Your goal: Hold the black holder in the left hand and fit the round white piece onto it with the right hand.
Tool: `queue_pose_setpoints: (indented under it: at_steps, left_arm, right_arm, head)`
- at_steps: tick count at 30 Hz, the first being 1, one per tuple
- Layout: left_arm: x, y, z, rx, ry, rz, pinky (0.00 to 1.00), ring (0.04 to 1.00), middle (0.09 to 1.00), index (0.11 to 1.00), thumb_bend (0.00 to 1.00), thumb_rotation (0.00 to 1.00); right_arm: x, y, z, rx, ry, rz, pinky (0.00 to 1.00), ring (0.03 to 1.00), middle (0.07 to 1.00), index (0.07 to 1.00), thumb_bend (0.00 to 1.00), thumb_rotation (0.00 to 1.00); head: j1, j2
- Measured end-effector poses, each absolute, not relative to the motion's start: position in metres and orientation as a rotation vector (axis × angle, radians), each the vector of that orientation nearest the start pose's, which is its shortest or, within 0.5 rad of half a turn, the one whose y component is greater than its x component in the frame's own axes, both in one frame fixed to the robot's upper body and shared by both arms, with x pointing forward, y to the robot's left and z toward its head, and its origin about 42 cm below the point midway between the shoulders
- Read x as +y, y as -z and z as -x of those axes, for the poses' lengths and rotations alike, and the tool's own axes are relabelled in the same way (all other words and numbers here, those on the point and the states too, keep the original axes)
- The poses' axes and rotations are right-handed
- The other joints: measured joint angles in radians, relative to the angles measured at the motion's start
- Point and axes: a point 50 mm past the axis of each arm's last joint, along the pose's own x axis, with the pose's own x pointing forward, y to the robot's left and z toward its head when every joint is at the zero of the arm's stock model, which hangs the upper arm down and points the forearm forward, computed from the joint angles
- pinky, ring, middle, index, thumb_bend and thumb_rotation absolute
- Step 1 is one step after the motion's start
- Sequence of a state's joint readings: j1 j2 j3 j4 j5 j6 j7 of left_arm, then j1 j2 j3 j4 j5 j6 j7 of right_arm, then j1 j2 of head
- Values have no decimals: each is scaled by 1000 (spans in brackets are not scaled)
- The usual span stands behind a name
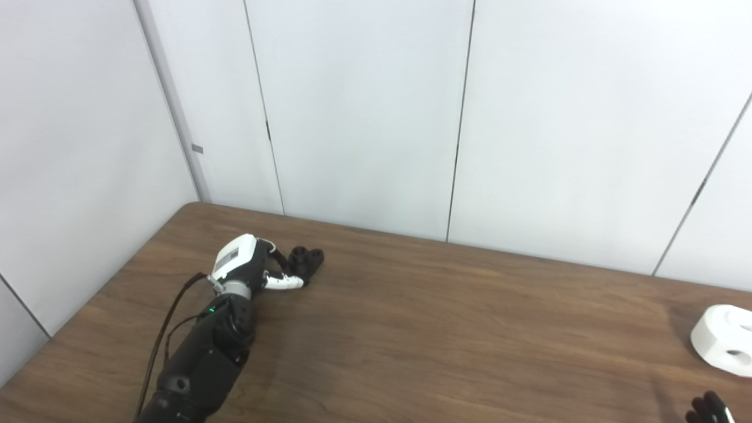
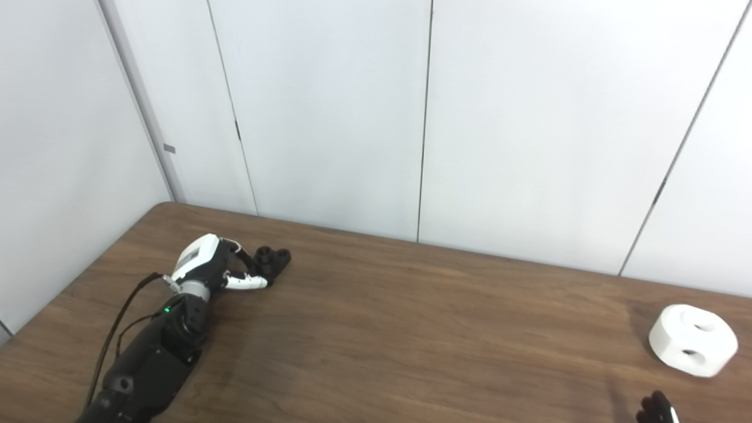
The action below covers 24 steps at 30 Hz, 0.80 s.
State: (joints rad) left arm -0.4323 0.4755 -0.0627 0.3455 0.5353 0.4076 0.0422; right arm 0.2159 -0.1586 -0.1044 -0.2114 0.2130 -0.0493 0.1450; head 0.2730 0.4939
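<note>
Grabbing comes first: the left hand (image 1: 258, 265) has its fingers around the small black knobbly holder (image 1: 306, 261) at the wooden bench's (image 1: 423, 329) far left, grip looks partial, so I'd seat it firmly before lifting. The round white piece with holes (image 2: 693, 339) sits far right, with the right hand (image 2: 657, 409) just beside it at the frame edge, can't tell if it's spread or clenched.

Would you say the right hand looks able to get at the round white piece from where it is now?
Probably yes. The right hand sits at the bottom edge just short of the round white piece, and only bare table lies between them. Only its fingers show, so its pose is unclear.
</note>
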Motion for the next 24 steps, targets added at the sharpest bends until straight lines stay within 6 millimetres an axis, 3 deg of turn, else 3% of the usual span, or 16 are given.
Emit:
queue_pose_setpoints:
  at_steps: [3,24]
  left_arm:
    - [378,-173,-415,271,-276,-984,944,963,841,486,517,39]
    - [373,-176,-412,242,-238,-979,881,947,852,486,518,40]
  right_arm:
    - [-289,-114,-211,-70,-20,-23,1000,1000,1000,1000,609,1000]
    - [-288,-114,-210,-70,-16,-23,1000,1000,992,1000,626,1000]
  head:
    - [0,2]
    - [-44,14]
